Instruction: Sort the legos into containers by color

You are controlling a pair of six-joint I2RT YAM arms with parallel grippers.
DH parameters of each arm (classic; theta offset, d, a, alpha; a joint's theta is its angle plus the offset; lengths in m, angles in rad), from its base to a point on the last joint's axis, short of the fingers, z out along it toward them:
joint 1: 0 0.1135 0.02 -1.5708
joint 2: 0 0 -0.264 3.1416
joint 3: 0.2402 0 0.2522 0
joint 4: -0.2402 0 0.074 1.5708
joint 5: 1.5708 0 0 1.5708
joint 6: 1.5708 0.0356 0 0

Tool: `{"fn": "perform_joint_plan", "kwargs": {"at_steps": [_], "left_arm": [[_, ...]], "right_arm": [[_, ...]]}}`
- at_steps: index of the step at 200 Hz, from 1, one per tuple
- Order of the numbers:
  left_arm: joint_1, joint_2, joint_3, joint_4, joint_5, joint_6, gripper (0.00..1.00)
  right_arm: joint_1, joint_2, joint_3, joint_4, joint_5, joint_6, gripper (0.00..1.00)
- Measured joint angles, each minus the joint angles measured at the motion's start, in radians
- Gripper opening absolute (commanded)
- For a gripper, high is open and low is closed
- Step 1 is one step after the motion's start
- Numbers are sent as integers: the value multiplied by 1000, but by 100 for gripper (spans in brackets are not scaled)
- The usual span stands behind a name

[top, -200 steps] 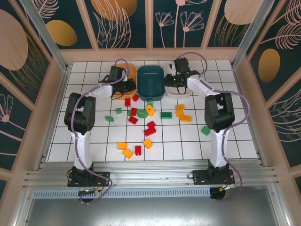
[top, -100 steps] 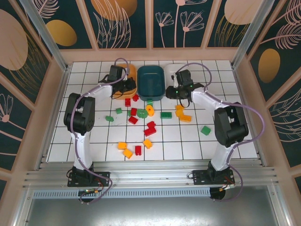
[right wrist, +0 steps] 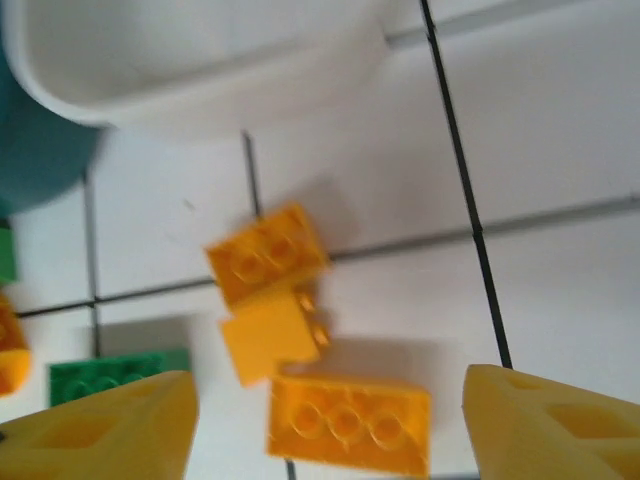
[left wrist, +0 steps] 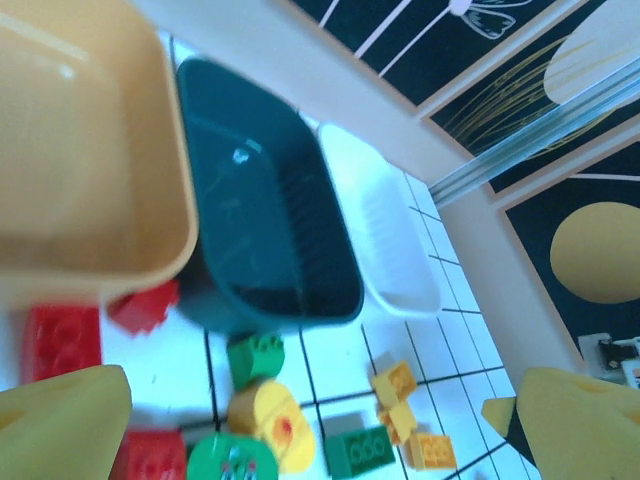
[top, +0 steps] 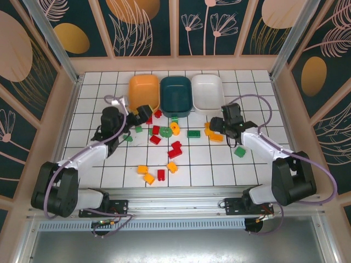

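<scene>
Top external: white-tiled table (top: 219,170), dark floral wall panels (top: 230,27); left gripper (top: 145,113), right gripper (top: 214,125) both wide, empty.

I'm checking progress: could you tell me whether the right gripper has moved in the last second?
Yes. The right gripper has come away from above the white tray, toward the near side, and now hangs over the orange bricks.

Left arm (top: 82,157), right arm (top: 262,147): white tube links, bulky black joint housings. Lilac cable (top: 258,99) runs in loose loops along each arm. Bases (top: 92,205) black, boxy. Left gripper (top: 145,113), right gripper (top: 215,125): black bodies. Fingers (left wrist: 62,420) yellow, wedge-shaped, blunt tips.
</scene>
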Motion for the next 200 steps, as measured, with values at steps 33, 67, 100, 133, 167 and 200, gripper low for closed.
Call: {"fn": "perform_joint_plan", "kwargs": {"at_steps": [33,67,100,133,167,200], "left_arm": [[0,-30,-120,20,11,-54,99],[0,-38,-121,58,37,-75,99],[-2,-35,-120,81,53,-92,98],[-5,-27,-120,97,55,-100,98],[-5,-17,-116,98,55,-100,98],[-5,2,-94,96,58,-100,99]], "right_arm": [[6,-1,-44,-10,-8,2,99],[26,44,-44,18,-14,3,97],[47,136,-44,24,-7,3,93],[68,163,-44,24,5,2,79],[68,185,-44,25,26,3,73],[68,186,-44,29,42,3,65]]}}
